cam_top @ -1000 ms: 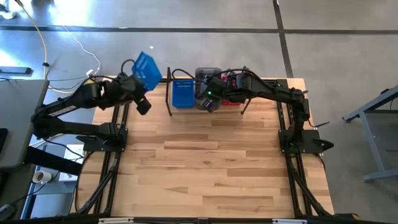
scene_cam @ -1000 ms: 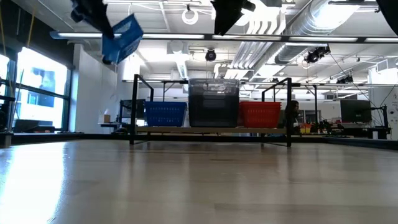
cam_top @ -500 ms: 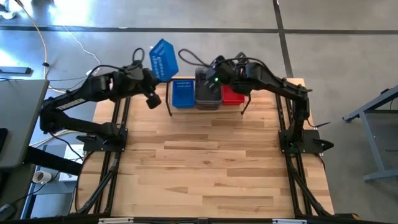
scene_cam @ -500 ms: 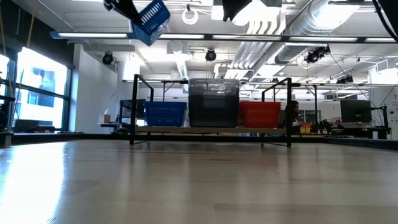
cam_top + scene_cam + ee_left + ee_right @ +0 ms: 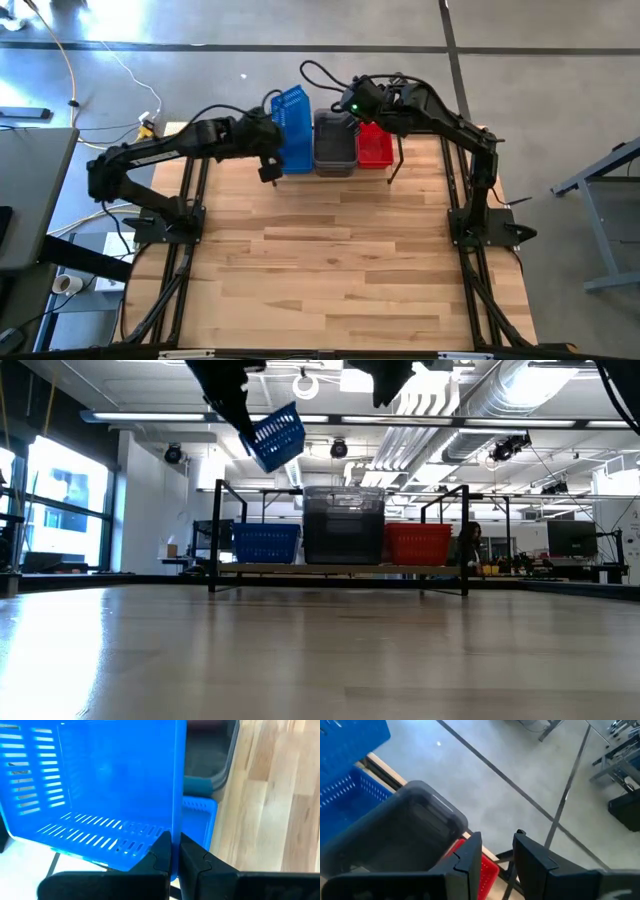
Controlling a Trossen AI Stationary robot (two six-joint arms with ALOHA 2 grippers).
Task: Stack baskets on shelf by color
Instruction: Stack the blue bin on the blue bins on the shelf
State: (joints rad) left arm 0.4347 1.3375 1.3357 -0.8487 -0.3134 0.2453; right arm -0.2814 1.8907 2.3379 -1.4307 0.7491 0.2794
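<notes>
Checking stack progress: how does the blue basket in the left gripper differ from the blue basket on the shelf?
The held blue basket hangs tilted in the air, pinched by its wall in the left gripper; the shelf blue basket sits level on the shelf, untouched, beside the grey stack. Both look alike in colour and slotted sides.

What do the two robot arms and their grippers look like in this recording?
Both are dark, jointed arms on black frame bases. The left gripper has two black, angular fingers. The right gripper has the same black fingers. A green light glows near the right arm's wrist, and black cables loop above both wrists.
</notes>
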